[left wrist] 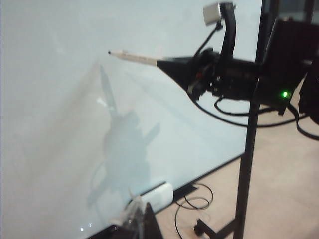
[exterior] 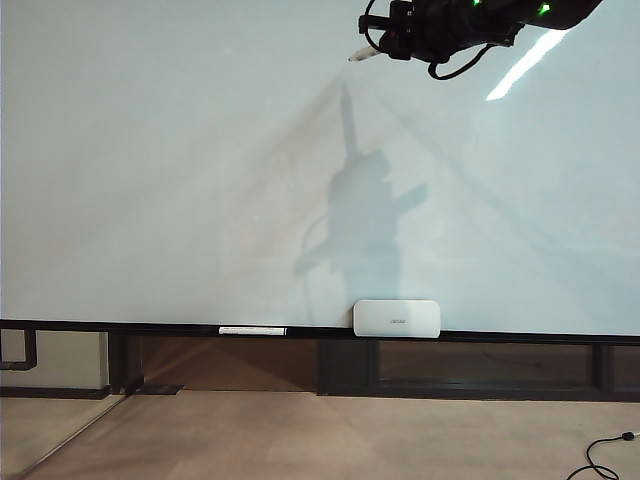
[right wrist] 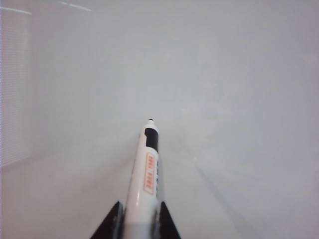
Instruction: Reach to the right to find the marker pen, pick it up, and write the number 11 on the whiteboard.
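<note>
Jaws of the right gripper (right wrist: pixel 135 219) are closed on the thin white marker pen (right wrist: pixel 144 174), dark tip forward, high at the upper right of the glossy pale whiteboard (exterior: pixel 180 160) and just short of it. No number 11 shows yet. I'd judge the tip should meet the board squarely and gently before the first downstroke. Left gripper (left wrist: pixel 134 221) hangs nearly as high as the right one; whether its jaws are open I cannot tell. Farther down sits a small white rounded box (exterior: pixel 396 318).
</note>
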`<state>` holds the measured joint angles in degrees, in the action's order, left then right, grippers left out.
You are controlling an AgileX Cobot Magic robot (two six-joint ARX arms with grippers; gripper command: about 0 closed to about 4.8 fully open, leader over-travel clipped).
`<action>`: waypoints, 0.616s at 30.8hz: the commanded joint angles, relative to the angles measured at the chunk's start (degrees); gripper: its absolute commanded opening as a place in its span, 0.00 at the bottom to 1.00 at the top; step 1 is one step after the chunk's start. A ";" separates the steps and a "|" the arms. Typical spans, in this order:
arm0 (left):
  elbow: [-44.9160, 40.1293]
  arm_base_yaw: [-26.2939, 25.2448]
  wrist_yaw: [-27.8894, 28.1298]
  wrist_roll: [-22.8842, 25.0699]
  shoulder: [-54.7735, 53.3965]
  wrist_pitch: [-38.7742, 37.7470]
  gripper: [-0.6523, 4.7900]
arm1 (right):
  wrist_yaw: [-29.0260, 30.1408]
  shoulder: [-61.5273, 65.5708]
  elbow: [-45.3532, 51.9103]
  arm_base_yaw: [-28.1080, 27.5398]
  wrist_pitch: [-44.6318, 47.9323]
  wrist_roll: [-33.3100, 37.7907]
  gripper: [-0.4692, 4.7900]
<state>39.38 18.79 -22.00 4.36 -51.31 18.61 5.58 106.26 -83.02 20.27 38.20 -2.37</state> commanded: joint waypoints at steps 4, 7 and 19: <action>0.11 -0.48 -2.73 -0.33 -1.75 1.44 0.11 | -0.11 0.31 -0.39 0.07 1.29 0.42 0.08; 0.11 -1.09 -4.31 -0.48 -3.34 1.84 0.11 | -0.09 0.79 -0.50 0.07 1.86 0.44 0.08; 0.13 -1.40 -5.01 -0.50 -4.85 4.37 0.11 | -0.11 2.86 -4.61 -0.70 0.37 0.92 0.08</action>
<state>39.38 17.37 -26.79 4.03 -56.21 22.06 5.61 109.06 -86.59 19.70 39.00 -1.93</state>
